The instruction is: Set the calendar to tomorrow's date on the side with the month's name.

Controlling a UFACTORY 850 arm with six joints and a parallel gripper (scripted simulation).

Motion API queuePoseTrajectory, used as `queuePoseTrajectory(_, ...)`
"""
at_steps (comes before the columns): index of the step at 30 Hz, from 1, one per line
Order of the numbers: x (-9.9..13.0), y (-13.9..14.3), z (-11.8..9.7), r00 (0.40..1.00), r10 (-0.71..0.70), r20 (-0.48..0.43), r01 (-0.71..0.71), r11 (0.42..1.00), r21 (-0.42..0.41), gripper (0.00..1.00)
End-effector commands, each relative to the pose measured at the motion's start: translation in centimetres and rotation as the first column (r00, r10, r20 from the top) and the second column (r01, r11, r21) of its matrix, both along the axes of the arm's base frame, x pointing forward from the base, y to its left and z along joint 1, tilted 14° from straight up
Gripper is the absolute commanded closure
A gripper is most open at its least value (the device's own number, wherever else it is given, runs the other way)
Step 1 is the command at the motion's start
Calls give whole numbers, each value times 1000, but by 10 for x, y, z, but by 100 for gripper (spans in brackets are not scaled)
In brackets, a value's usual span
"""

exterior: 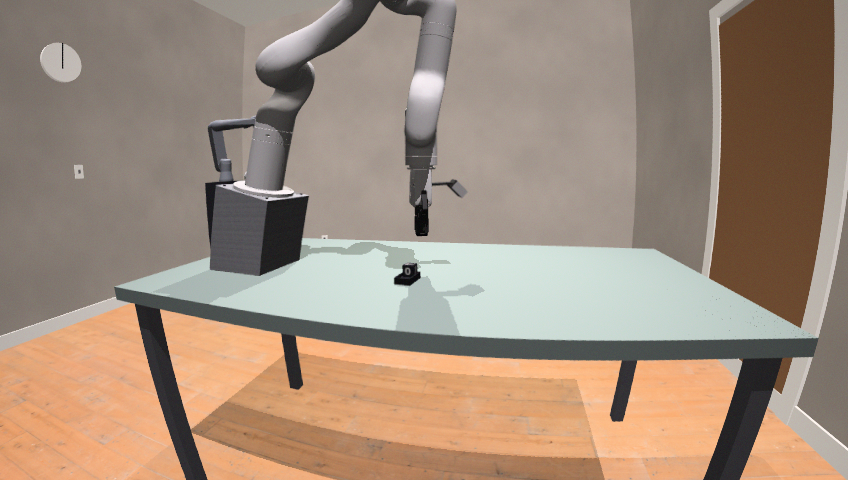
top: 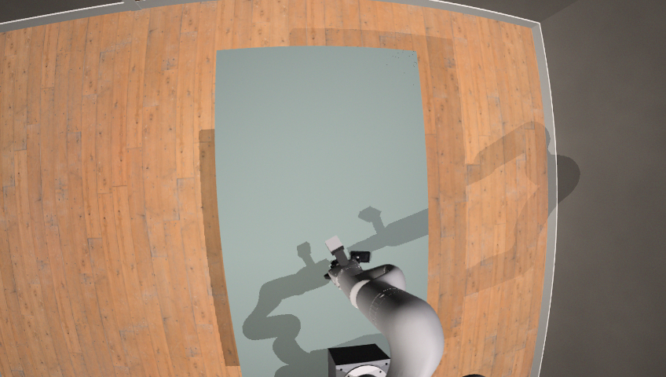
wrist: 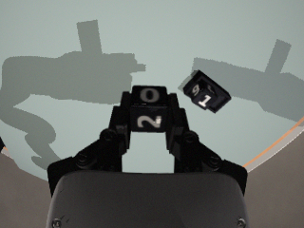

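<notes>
My gripper (wrist: 148,104) (exterior: 421,229) is shut on a black cube (wrist: 151,122) and holds it well above the table. In the wrist view the held cube shows a white 0 on one face and a sideways 2 on another. The black tray (wrist: 221,102) (exterior: 401,280) stands on the table, to the right of the gripper in the wrist view. The other black cube (wrist: 204,100) (exterior: 408,271) is in the tray; it shows a 1 and another digit, seemingly 9, in the wrist view and a 0 in the exterior view. The held cube is hidden behind a finger in the exterior view.
The pale green table (top: 317,140) (exterior: 565,297) bears the robot's base block (exterior: 255,234) (top: 357,351) at one end. The wrist camera (top: 334,243) (exterior: 458,188) sticks out sideways from the arm. Arm shadows fall across the table around the tray.
</notes>
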State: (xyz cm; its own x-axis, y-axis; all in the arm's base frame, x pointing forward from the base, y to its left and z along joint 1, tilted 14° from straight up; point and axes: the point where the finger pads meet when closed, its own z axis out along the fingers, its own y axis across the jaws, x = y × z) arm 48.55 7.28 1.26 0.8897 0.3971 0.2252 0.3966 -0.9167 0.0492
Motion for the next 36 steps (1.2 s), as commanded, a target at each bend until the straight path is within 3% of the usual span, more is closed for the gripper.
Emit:
queuePoseTrajectory(1,0,0,0,989,149,14,-148,985,-87,73)
queuePoseTrajectory(3,0,0,0,989,149,14,-148,985,-87,73)
queuePoseTrajectory(8,0,0,0,949,315,4,-312,941,-128,73)
queuePoseTrajectory(18,0,0,0,807,589,-32,-583,789,-195,73)
queuePoseTrajectory(20,0,0,0,807,589,-32,-583,789,-195,73)
queuePoseTrajectory(23,0,0,0,721,691,-54,-683,696,-220,73)
queuePoseTrajectory(30,0,0,0,592,801,-87,-792,559,-247,73)
queuePoseTrajectory(36,0,0,0,533,840,-102,-830,496,-256,73)
